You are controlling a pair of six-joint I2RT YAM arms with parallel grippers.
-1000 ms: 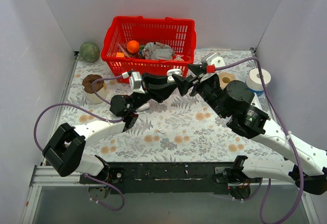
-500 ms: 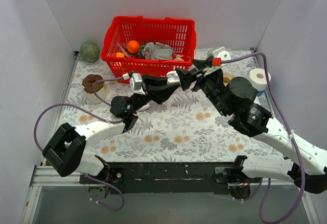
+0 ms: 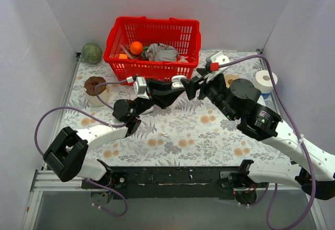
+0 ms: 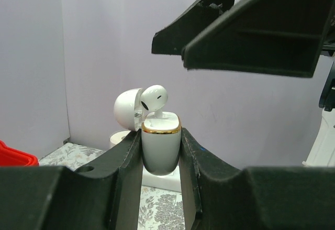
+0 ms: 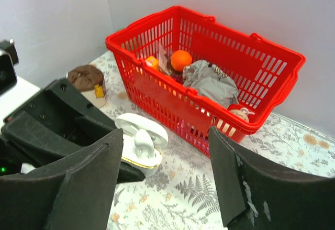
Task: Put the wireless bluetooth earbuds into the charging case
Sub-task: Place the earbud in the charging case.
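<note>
Left wrist view shows the charging case (image 4: 161, 149) clamped upright between the fingers of the left end effector (image 4: 161, 135), which is closed firmly on its sides and holds it up off the worktop (image 3: 178, 130). The lid (image 4: 127, 109) is swung back. One earbud (image 4: 155, 98) stands in the mouth of the case, stem down in a slot and head tilted above the gold rim, so it looks only partly seated.

The right end effector (image 5: 165, 133) hangs just above with its jaws spread wide and nothing between them. From its own camera the earbud pokes up out of the case directly below the gap, in front of the red basket (image 5: 172, 99).

The step in hand appears to be seating this earbud. The next move probably calls for a light downward press on the head of the bud, straight along the slot, while the left arm keeps the case steady. A sideways nudge could tip the bud out. Whether a second earbud already sits in the case cannot be told from these views.
</note>
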